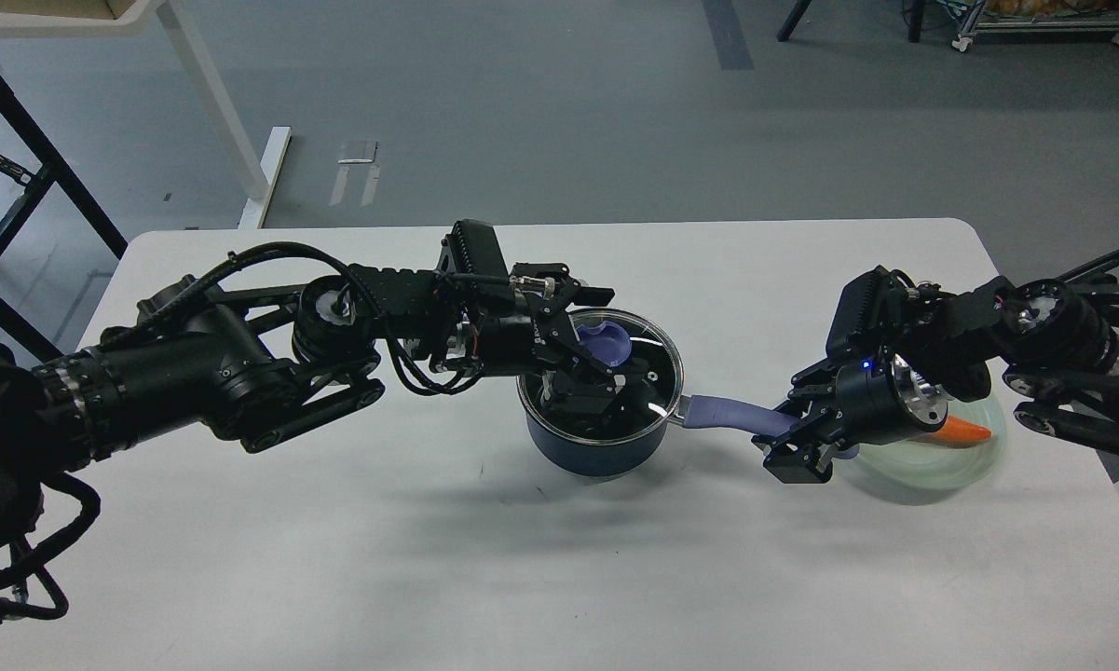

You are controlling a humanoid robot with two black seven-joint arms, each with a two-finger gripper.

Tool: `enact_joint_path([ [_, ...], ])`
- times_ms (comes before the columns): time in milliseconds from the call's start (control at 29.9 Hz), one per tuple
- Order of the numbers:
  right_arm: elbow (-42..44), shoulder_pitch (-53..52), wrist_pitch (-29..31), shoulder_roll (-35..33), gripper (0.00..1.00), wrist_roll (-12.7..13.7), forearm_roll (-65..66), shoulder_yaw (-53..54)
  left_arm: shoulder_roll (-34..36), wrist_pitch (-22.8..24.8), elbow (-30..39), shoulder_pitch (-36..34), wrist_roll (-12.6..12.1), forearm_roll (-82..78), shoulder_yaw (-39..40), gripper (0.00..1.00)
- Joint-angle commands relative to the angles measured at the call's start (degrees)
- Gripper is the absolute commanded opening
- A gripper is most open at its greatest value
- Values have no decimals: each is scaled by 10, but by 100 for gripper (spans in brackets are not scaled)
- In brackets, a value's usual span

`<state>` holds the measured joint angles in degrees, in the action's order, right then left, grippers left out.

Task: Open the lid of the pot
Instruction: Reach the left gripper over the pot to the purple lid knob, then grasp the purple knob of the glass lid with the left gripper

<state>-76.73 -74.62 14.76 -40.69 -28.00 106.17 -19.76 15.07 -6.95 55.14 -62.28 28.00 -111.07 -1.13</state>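
Observation:
The dark navy pot [596, 452] stands at the table's middle with the clear glass lid [657, 373] seated on it. The lid's purple-blue knob [618, 343] shows at the lid's centre. My left gripper [594, 359] hangs over the lid, its dark fingers [589, 365] at the knob's left and near side. They do not grip the knob. The lavender handle [731, 412] points right. My right gripper [795, 436] is shut on the handle's far end, which hides the loop hole.
A pale green glass plate [932, 466] with an orange carrot [967, 431] lies at the right, partly under my right wrist. White table [559, 578]; its far edge runs behind the pot. A black frame [28, 177] stands beyond the table's left corner.

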Motion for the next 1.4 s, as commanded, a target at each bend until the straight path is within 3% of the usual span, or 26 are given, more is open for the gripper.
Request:
enact_joint_path([
  [0,0,0,0,0,26,0,0,0,-9,-1,-21,6,0,1,-1,99],
  [535,0,3,0,0,28,0,-1,0,-24,-2,-43,29,0,6,-1,97],
  [602,0,4,0,0,28,0,-1,1,-24,-2,-43,29,0,6,-1,91],
  [903,0,6,0,-2,28,0,-1,0,-29,-3,-43,28,0,6,0,39],
  [1370,0,6,0,-2,28,0,-1,0,10,-4,7,-18,0,36,2,36],
])
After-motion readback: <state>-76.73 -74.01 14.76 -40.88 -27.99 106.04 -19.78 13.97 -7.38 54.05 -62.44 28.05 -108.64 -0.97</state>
